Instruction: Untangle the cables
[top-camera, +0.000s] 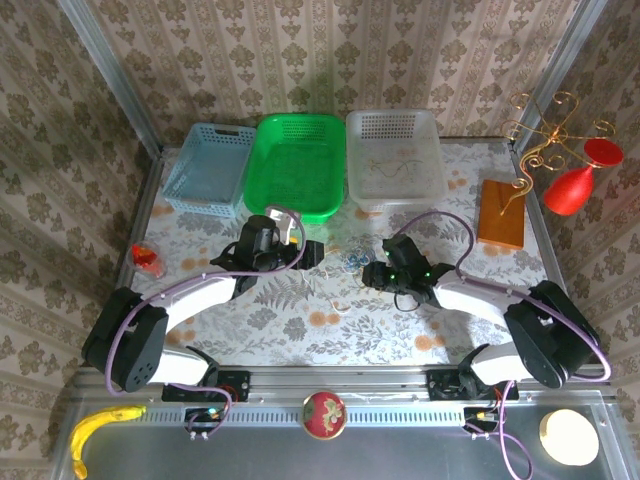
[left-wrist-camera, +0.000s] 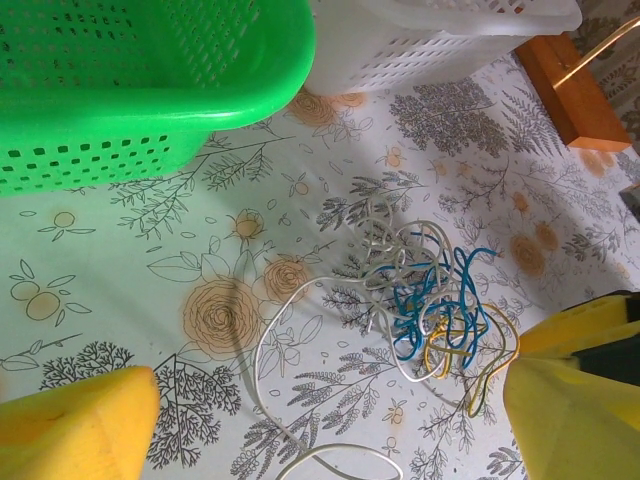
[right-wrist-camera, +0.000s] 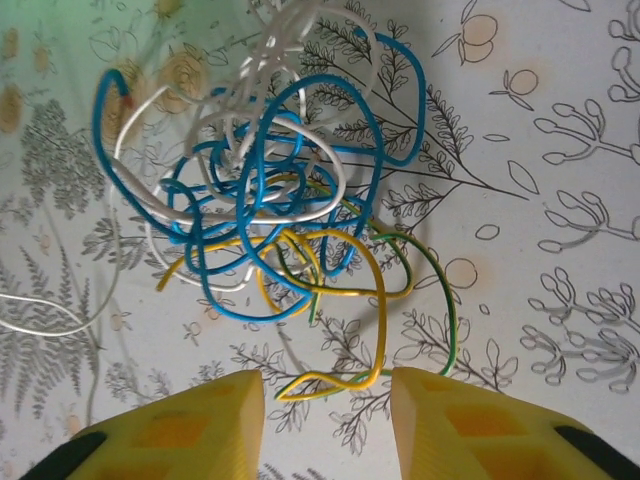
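Observation:
The cables (top-camera: 345, 262) lie as one tangle of thin blue, white and yellow-green cords on the flowered tablecloth between the two grippers. My left gripper (top-camera: 312, 252) sits just left of the tangle, open wide. In the left wrist view its yellow fingers frame the gripper (left-wrist-camera: 330, 400), with the tangle (left-wrist-camera: 430, 310) ahead to the right and a white loop (left-wrist-camera: 265, 350) trailing between the fingers. My right gripper (top-camera: 372, 272) is at the tangle's right side. In the right wrist view the gripper (right-wrist-camera: 325, 385) is partly open around a yellow cable loop (right-wrist-camera: 361, 385), and the rest of the tangle (right-wrist-camera: 260, 200) lies beyond.
Three baskets stand along the back: blue (top-camera: 208, 168), green (top-camera: 295, 165) and white (top-camera: 395, 160). The green basket (left-wrist-camera: 150, 90) looms close to the left wrist. A wooden block (top-camera: 501, 212) and a red vase (top-camera: 580, 180) are at the right. Small red things (top-camera: 147, 257) lie at the left edge.

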